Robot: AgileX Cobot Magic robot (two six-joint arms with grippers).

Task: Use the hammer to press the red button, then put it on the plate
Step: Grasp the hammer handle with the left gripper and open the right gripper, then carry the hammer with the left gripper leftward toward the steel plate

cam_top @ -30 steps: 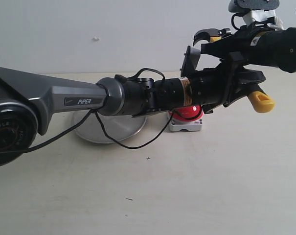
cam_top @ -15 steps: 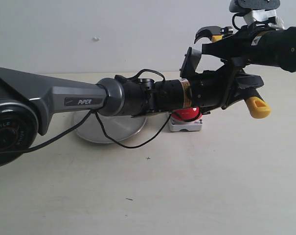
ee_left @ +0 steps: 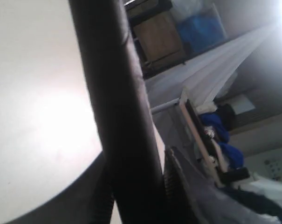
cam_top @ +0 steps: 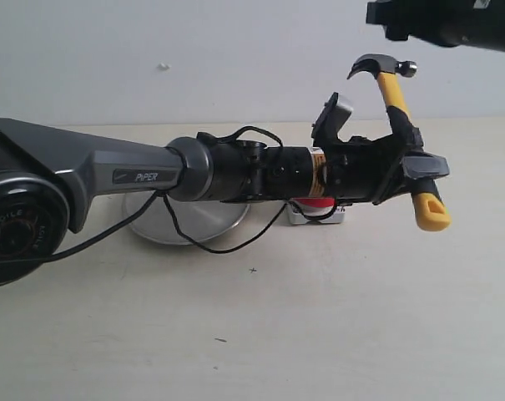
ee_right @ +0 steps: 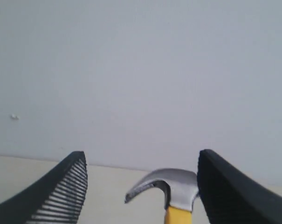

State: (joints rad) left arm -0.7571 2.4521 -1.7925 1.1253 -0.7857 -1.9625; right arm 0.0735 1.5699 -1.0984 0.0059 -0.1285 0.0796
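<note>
Right of centre, the left gripper is clamped on the black grip of the hammer. It stands almost upright, dark head high near the far wall and yellow looped tip hanging low. The red button sits on the table lower and to the left, partly hidden behind that gripper's wrist. The plate lies further left. The right gripper hovers above the hammer head, jaws spread and empty. Pressing likely means tipping the hammer down and leftward onto the dome.
</note>
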